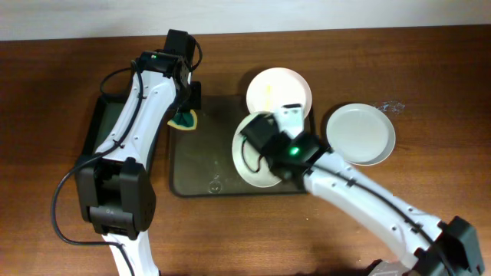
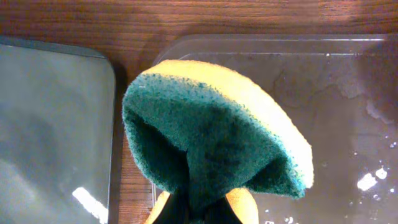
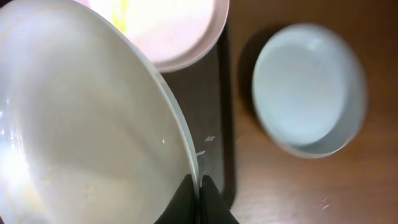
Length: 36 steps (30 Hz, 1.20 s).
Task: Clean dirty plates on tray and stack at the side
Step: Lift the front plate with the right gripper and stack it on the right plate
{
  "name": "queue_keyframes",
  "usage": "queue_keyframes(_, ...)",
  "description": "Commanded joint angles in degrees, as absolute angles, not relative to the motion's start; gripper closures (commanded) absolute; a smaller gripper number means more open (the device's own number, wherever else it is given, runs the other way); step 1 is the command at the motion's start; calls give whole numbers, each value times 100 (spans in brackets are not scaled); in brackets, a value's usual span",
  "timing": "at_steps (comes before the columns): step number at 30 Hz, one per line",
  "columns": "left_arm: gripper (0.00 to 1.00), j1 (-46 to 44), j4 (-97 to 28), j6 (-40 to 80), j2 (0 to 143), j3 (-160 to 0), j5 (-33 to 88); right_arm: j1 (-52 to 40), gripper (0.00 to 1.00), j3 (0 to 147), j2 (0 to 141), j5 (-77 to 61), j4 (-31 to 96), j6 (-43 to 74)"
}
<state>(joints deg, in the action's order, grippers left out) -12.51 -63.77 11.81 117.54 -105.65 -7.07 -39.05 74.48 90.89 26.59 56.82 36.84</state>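
Note:
My right gripper (image 1: 265, 146) (image 3: 200, 186) is shut on the rim of a white plate (image 1: 249, 162) (image 3: 81, 124) and holds it tilted over the right part of the dark brown tray (image 1: 207, 153) (image 3: 214, 112). A second plate (image 1: 278, 90) (image 3: 174, 31) with a yellowish smear sits at the tray's far right corner. A third plate (image 1: 360, 134) (image 3: 308, 87) rests on the table to the right of the tray. My left gripper (image 1: 185, 113) (image 2: 202, 211) is shut on a folded green-yellow sponge (image 1: 184, 121) (image 2: 211, 137) above the tray's far left corner (image 2: 336, 93).
A smaller black tray (image 1: 100, 130) (image 2: 50, 124) lies left of the brown tray, partly under my left arm. Water drops lie on the brown tray's floor (image 2: 367, 180). A small clear glinting object (image 1: 390, 107) lies on the table at the far right.

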Motion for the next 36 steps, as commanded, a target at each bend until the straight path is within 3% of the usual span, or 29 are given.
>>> queue_keyframes(1,100,-1258,-6348,1194,11730,-10665,-687,-3057,96,7555,8938,626,5682,3583)
queue_keyframes(12,100,-1258,-6329,1192,11730,-10665,-690,-919,96,7555,8938,-947,5747,2869)
queue_keyframes(23,100,-1258,-6331,1194,11730,-10628,-683,1450,96,7328,8938,-1098,6034,2390)
queue_keyframes(27,100,-1262,-6326,1194,11730,-10589,-685,2320,96,6820,8941,-1096,5527,2331)
queue_keyframes(36,100,-1262,-6305,1194,11730,-10589,-687,2394,96,5787,9139,-967,3642,2335)
